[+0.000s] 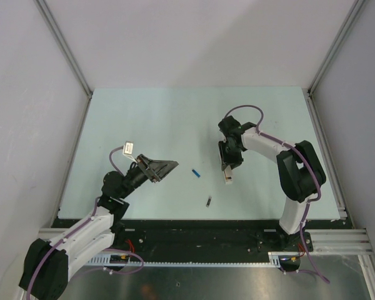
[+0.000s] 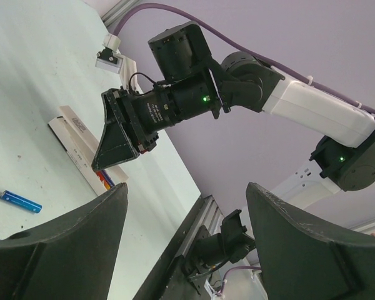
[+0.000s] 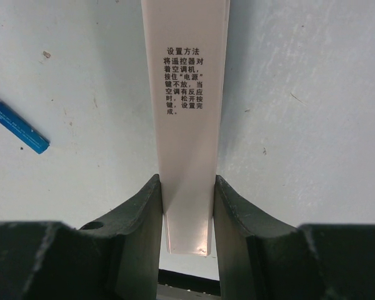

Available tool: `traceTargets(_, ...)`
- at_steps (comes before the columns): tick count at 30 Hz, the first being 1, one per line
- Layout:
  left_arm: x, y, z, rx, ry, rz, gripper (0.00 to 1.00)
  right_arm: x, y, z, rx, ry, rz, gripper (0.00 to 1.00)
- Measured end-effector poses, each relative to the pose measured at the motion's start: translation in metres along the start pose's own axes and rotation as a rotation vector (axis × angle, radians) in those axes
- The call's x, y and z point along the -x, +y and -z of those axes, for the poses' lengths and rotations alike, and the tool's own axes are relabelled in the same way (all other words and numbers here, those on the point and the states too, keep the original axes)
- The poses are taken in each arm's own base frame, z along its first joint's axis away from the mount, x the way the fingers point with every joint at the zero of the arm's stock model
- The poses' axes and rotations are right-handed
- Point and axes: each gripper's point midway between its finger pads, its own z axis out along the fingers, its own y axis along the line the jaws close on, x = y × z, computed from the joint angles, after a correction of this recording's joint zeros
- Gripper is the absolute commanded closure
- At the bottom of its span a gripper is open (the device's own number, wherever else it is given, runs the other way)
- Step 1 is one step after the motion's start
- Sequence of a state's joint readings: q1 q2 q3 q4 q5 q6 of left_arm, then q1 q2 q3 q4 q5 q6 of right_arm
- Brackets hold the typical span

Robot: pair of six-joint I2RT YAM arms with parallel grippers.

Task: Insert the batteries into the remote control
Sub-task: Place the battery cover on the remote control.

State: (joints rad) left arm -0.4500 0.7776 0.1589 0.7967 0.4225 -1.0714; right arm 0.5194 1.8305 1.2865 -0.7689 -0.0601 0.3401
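- Small black cylindrical battery (image 1: pixel 208 201) lies nearest, on pale green table (image 1: pixel 150 119).
- Small blue cylindrical battery (image 1: pixel 196 173) lies further back, apart from it.
- Left gripper (image 1: pixel 167 169) gapes wide, empty.
- Right gripper (image 3: pixel 186 182) pinches slim white plastic remote control (image 3: pixel 186 94) by its long sides.

My right gripper (image 3: pixel 186 187), matt black plastic with a faintly grainy face, sits against the remote control (image 3: pixel 186 112), smooth white plastic with a soft sheen and crisp black print. The worktop (image 3: pixel 300 94) beneath looks matt and pale, flecked with small scuffs. A blue battery (image 3: pixel 17 127) shows a glossy wrap. My left gripper (image 2: pixel 186 244) is the same dull black plastic, its edges lightly scuffed.
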Motion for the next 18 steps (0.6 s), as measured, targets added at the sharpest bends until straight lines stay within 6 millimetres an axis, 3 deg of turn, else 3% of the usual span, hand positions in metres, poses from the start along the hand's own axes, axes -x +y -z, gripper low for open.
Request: traceTargets(18,0.0,0.0001,0.0,0.0,0.0,0.0,0.19,-0.002,-0.0079,-0.005,-0.035,0.004,-0.002,0.69)
